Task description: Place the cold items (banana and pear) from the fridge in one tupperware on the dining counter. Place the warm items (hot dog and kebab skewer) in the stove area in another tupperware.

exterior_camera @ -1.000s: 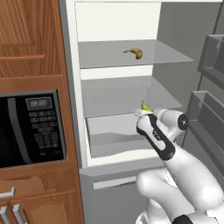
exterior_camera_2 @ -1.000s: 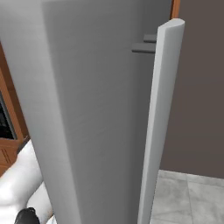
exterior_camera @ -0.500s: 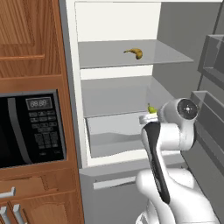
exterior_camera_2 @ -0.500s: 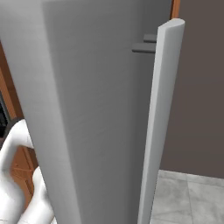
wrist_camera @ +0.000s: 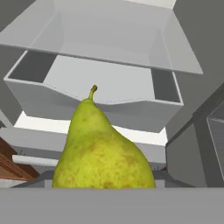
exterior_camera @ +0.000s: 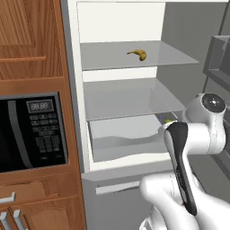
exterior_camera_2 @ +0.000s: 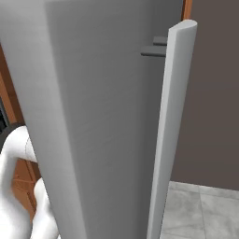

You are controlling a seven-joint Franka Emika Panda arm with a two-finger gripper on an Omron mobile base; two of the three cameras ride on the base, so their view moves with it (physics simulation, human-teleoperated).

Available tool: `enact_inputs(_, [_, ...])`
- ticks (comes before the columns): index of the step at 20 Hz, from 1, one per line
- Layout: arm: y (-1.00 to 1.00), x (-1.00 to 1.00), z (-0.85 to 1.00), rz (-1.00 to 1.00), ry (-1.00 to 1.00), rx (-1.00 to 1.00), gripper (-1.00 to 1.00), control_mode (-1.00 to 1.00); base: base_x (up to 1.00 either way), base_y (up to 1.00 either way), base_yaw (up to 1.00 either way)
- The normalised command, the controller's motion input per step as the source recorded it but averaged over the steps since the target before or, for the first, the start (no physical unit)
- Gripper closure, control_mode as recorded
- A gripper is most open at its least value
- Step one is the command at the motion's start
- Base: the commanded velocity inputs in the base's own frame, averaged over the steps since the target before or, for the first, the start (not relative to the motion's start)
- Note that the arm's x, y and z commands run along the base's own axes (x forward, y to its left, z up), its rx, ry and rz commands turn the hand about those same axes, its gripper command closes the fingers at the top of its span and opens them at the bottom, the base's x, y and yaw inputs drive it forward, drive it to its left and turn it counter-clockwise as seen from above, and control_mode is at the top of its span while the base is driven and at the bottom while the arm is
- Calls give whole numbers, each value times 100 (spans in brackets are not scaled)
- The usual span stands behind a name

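Observation:
The yellow-green pear [wrist_camera: 103, 153] looms right in front of the hand camera, stem up, hanging in the air before the open fridge [exterior_camera: 117, 96]. My gripper [exterior_camera: 168, 126] is shut on it, with its fingers hidden behind the fruit and my forearm. In the left base view a sliver of the pear [exterior_camera: 168, 120] peeks out beside my wrist, at the right end of the grey drawer bin [exterior_camera: 119, 140]. The curved yellow banana [exterior_camera: 137, 54] lies on the upper shelf. The tupperware trays, hot dog, kebab skewer and dining counter are out of view.
A black microwave [exterior_camera: 31, 130] sits in wooden cabinets left of the fridge. The fridge door [exterior_camera_2: 107, 116] stands open on my right, close to the right base camera, and its shelves [exterior_camera: 220, 58] jut in near my wrist.
My hand has drawn back toward me and to the right, carrying the pear away from the middle shelf. My elbow has swung and folded in front of the fridge.

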Motion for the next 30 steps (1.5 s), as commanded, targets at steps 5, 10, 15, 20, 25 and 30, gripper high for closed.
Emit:
enact_inputs(5, [-9, -4, -23, 0, -1, 0, 100, -100, 0, 0, 0])
enact_inputs(10, [-2, -1, -19, 0, 0, 0, 100, 100, -1, 0, 0])
enact_inputs(15, [0, 0, 0, 0, 0, 0, 100, 100, -12, 0, 13])
enact_inputs(20, [0, 0, 0, 0, 0, 0, 100, 100, -33, 0, 21])
enact_inputs(25, [0, 0, 0, 0, 0, 0, 100, 100, -85, 0, 23])
enact_inputs(30, [0, 0, 0, 0, 0, 0, 100, 100, -83, 0, 25])
